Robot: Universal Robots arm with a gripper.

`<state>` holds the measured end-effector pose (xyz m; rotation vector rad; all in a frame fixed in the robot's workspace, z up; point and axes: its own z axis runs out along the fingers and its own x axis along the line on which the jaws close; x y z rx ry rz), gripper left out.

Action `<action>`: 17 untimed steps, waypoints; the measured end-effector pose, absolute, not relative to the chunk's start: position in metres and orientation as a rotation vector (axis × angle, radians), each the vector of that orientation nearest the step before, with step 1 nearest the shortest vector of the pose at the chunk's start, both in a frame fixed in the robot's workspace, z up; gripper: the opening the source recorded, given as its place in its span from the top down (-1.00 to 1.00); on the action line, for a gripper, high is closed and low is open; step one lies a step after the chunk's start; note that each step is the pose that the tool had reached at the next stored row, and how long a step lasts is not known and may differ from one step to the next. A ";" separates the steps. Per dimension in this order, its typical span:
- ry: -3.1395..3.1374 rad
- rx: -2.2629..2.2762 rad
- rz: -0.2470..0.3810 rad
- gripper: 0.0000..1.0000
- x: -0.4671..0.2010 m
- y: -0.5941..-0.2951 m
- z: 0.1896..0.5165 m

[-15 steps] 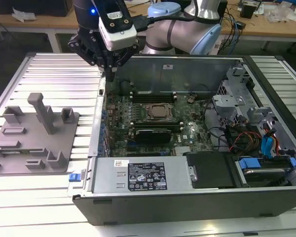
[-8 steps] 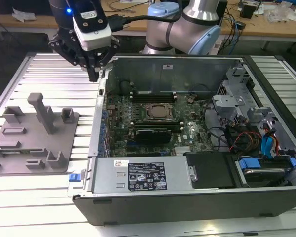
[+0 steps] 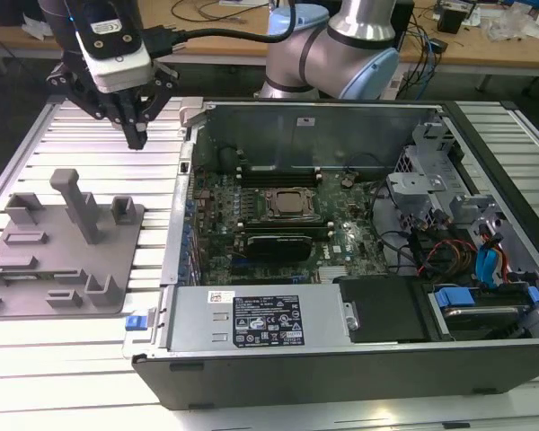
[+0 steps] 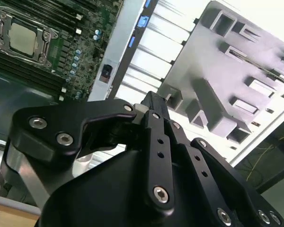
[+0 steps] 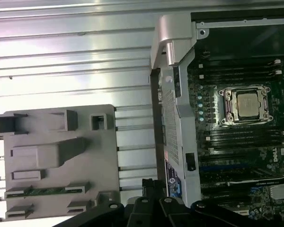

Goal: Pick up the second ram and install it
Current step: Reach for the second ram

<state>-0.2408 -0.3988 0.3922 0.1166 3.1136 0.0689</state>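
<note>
Pincer [image 3: 136, 136] hangs above the slatted bench [image 3: 36, 144], between the grey holder [image 3: 72, 278] and the open computer case [image 3: 341, 373]. Its black fingers meet in a point, closed on nothing that we can see. The second ram [image 5: 42, 191] lies in a slot of the holder, well apart from the fingers (a thin green edge in the first wrist view).

Risks, as we judge them: fingers brought down closed would strike the stick's top edge. The stick is thin, flat and rigid in a narrow groove, so an off-centre grip could tilt it and jam it against the slot walls. The holder is matt grey plastic with upright posts, one of them tall, which the linkage could clip. It sits on ribbed bright metal and may slide. In the case, long black memory slots [image 3: 278, 171] flank the square silver processor [image 3: 290, 205]. A skewed stick would not seat there.
</note>
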 end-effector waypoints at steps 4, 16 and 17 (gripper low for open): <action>3.114 0.117 0.069 0.84 -0.255 -0.399 0.392; 3.114 0.117 0.069 0.84 -0.286 -0.399 0.391; 3.114 0.117 0.069 0.84 -0.288 -0.399 0.391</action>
